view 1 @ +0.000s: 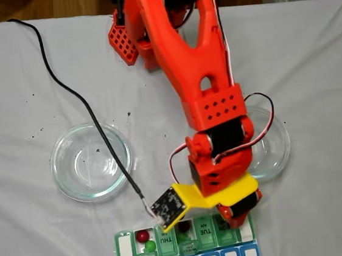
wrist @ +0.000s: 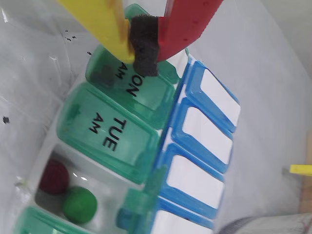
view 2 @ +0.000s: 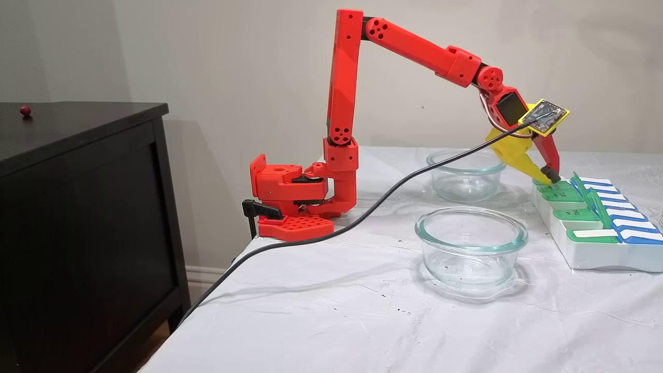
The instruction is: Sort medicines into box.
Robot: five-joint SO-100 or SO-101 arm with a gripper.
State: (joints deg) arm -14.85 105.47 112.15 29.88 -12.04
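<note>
In the side-on fixed view, a white wrinkled cloth (view 2: pixel 331 316), flecked with small dark specks, is seen covering the table across the lower frame. A clear glass dish (view 2: pixel 471 247) is set nearest, right of centre, and a second glass dish (view 2: pixel 466 176) lies behind it. A black cable (view 2: pixel 362 217) is trailed from the lower left up to the wrist board. At the right edge the box (view 2: pixel 595 254) is laid flat, its green lids beside a blue row. The red arm's base (view 2: pixel 295 194) is clamped at the table's left edge. A dark cabinet (view 2: pixel 77 233) fills the left of the frame, with a small dark red ball (view 2: pixel 25 110) lying on its top, and a plain beige wall (view 2: pixel 207 52) is seen beyond.

In the wrist view, the gripper (wrist: pixel 145 46) is found at the upper centre, its yellow and red fingers closed almost together on a black foam pad, nothing else being held, just above the lid marked MON (wrist: pixel 134 90). The TUE lid (wrist: pixel 109 131) is shut. In the open compartment at lower left a dark red medicine (wrist: pixel 53 176) and a green medicine (wrist: pixel 79 204) lie touching.

In the top-down fixed view, another red ball (view 1: pixel 143 235) and green ball (view 1: pixel 150 246) are seen in an open compartment at the upper left of the box, and wooden floor (view 1: pixel 42 6) is glimpsed at the top edge
</note>
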